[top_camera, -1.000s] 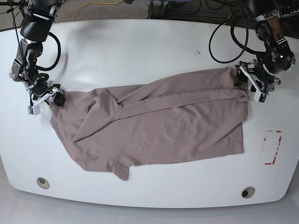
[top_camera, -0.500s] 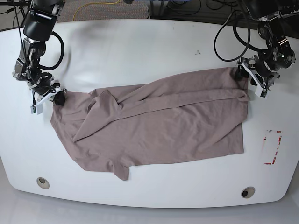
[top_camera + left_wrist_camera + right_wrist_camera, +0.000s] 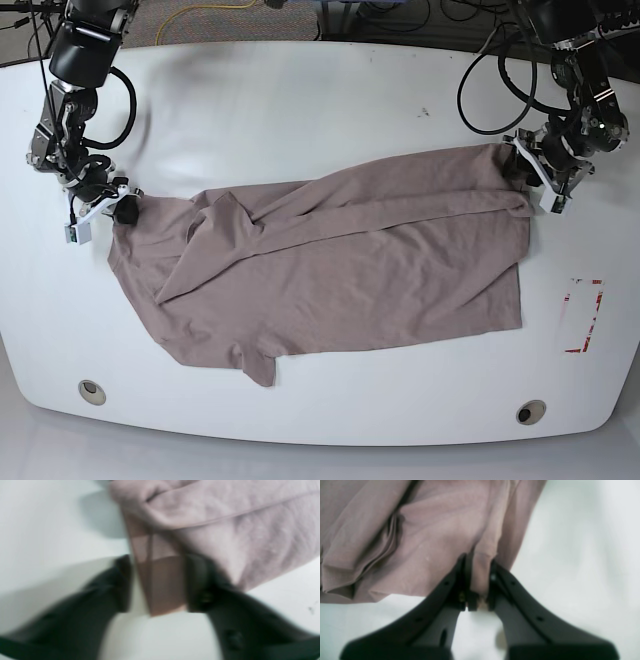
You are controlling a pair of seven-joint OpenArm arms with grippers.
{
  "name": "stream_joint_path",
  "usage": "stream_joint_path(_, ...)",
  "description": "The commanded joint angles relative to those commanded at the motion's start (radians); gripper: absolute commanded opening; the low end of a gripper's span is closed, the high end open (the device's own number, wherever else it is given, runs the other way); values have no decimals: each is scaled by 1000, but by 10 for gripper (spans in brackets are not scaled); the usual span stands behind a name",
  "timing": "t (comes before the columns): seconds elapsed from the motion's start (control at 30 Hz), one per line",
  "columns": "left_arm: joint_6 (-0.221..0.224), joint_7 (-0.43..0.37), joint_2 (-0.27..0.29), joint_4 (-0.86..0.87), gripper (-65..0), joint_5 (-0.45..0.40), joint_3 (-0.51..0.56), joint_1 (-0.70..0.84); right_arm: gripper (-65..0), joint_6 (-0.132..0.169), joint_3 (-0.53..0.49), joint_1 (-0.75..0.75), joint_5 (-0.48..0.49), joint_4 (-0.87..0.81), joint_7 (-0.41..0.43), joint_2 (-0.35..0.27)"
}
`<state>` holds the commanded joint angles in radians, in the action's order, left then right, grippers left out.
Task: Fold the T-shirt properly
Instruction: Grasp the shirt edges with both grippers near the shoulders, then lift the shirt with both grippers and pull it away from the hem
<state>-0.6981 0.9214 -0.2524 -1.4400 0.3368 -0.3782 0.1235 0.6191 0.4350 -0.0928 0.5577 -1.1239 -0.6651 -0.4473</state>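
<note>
Mauve-brown cotton covers the middle of the white counter (image 3: 300, 110): the T-shirt (image 3: 340, 275) lies spread but rumpled, its long axis running from the left of the base view up to the right. A diagonal fold crosses its upper part, and one sleeve pokes out at the lower edge.

At the shirt's upper left corner in the base view sits the right gripper (image 3: 122, 207). Its wrist view shows the right gripper (image 3: 477, 580) with dark jaws nearly closed on a narrow pinch of T-shirt (image 3: 440, 530) fabric, the cloth bunching into pleats just above the tips and the white counter (image 3: 582, 555) showing beside it.

At the shirt's upper right corner in the base view is the left gripper (image 3: 520, 165). In its own blurred wrist view the left gripper (image 3: 160, 582) has its jaws set a little apart with a flat strip of the T-shirt (image 3: 237, 525) hem between them; the cloth seems to touch the right-hand jaw, but the blur hides whether it is truly clamped. A rolled edge of the shirt lies just above, over the counter (image 3: 50, 530)

Near the counter's right edge lies a small red and white marker (image 3: 585, 315), well apart from the shirt
</note>
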Motion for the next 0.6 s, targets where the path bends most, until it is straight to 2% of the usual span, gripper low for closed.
stream_joint_path(0.07, 0, 0, -2, 26, -650, 0, 17, -2, -645, 0, 0, 2, 0, 0, 0, -2)
stream_joint_path(0.37, 0, 0, -3, 9, -650, 2, 15, 9, -650, 0, 0, 54, 0, -52, -8, -5)
stream_joint_path(0.6, 0, 3, -77, -127, -650, 2, 15, 89, -650, 0, 6, 133, 0, -184, -87, -5)
